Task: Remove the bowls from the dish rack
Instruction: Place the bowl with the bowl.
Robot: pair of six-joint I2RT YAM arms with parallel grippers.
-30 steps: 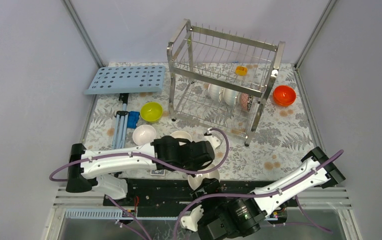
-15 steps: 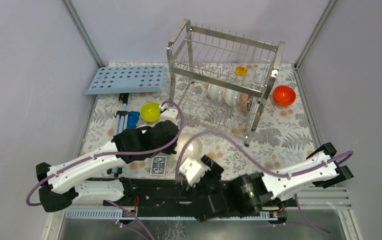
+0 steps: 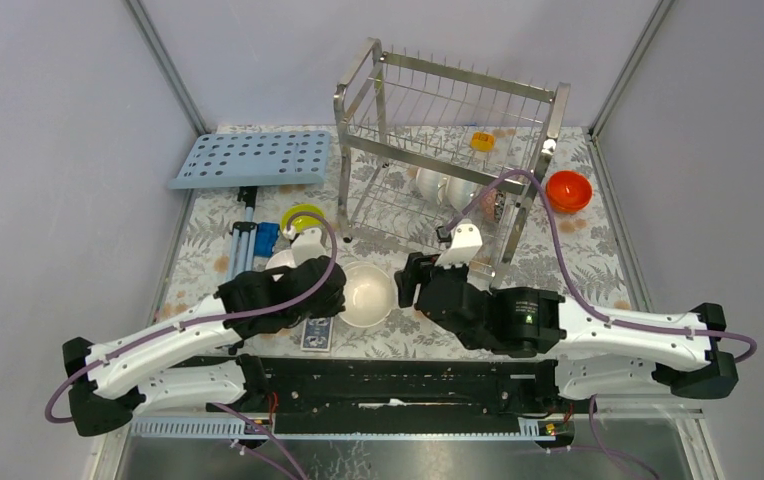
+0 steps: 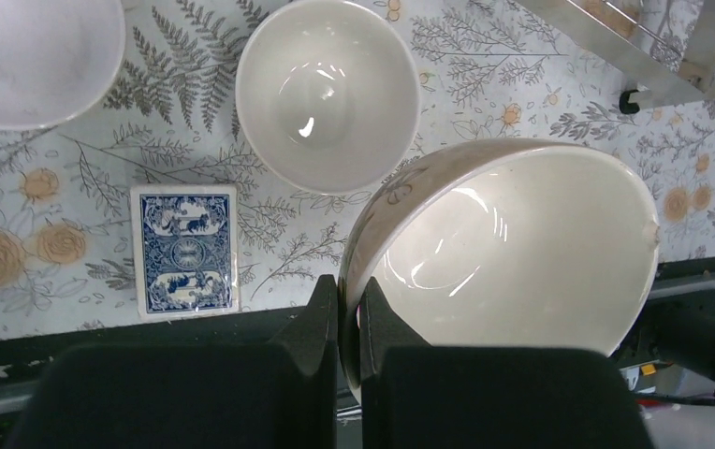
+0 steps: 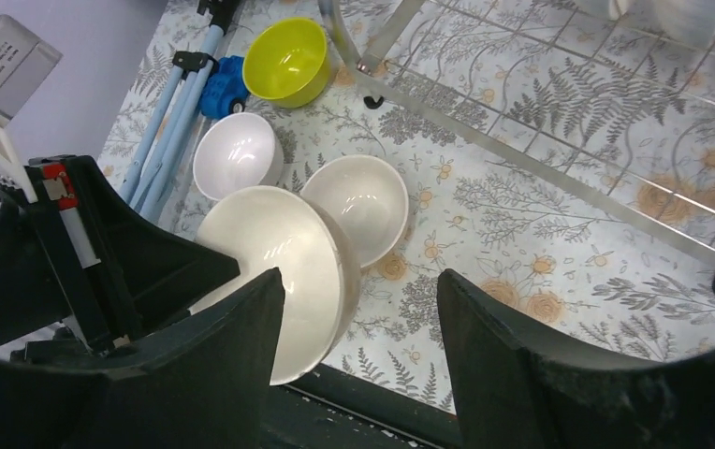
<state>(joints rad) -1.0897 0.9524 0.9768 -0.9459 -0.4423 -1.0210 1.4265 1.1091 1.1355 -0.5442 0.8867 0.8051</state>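
Nearest of all, the left gripper (image 4: 347, 304) is clenched on the rim of a cream round bowl with a faint leaf pattern outside (image 4: 513, 253), one finger inside the rim and one outside. It holds this bowl tilted on edge above the floral tablecloth (image 4: 522, 84), with the opening turned toward the wrist camera. Just left of it, a blue patterned playing card (image 4: 185, 248) lies flat near the table's front edge. The right gripper (image 5: 363, 290) faces the held bowl from the other side. Its jaws stand apart and grasp nothing, and whether a finger touches the bowl cannot be told.

Beyond the held bowl, a plain white round bowl (image 4: 328, 94) sits upright on the cloth, with a smaller white bowl (image 5: 239, 154) beside it. A yellow-green bowl (image 5: 288, 61) stands farther back.

Behind these is the shiny two-tier steel wire dish rack (image 3: 556, 118). Several white bowls on edge (image 3: 455, 192) are in its lower tier, and a small yellow-orange block (image 3: 482, 141) shows behind its wires. An orange-red bowl (image 3: 568, 190) rests on the cloth to the right of the rack. A flat light-blue perforated tray (image 3: 253, 158) lies at far left.
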